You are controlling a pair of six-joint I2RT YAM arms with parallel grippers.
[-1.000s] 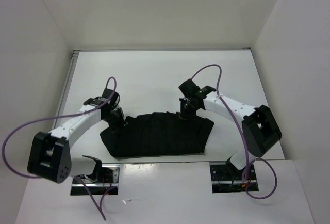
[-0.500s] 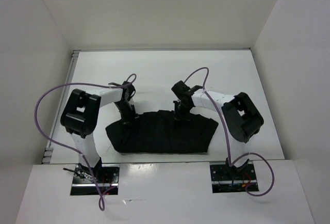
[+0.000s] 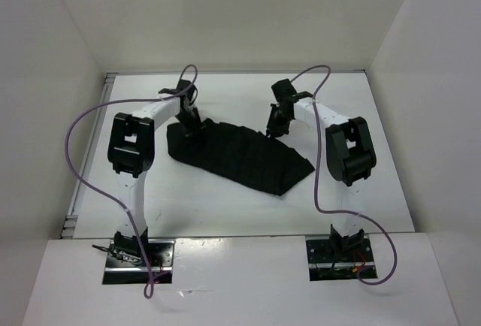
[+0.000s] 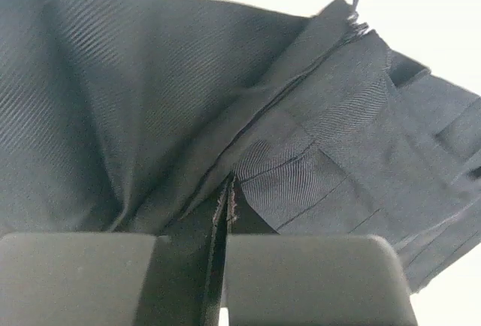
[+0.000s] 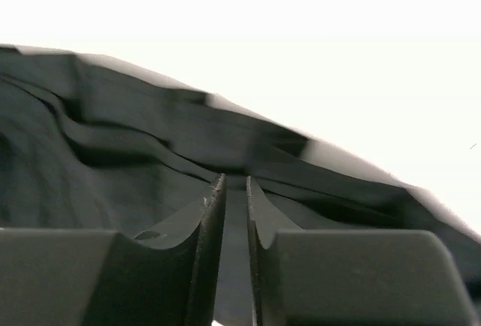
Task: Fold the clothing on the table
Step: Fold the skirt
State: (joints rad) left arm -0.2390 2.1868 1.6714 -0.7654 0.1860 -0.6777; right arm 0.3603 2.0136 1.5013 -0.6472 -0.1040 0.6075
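Clothing (image 3: 240,159) lies bunched, folding unfinished; left gripper (image 3: 192,125) clamped on its edge, right gripper (image 3: 276,128) narrowly parted, hold cannot be told.

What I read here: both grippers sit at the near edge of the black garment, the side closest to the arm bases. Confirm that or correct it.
One point is wrong. The left gripper and the right gripper sit at the far edge of the clothing, not its near edge. The top external view shows it.
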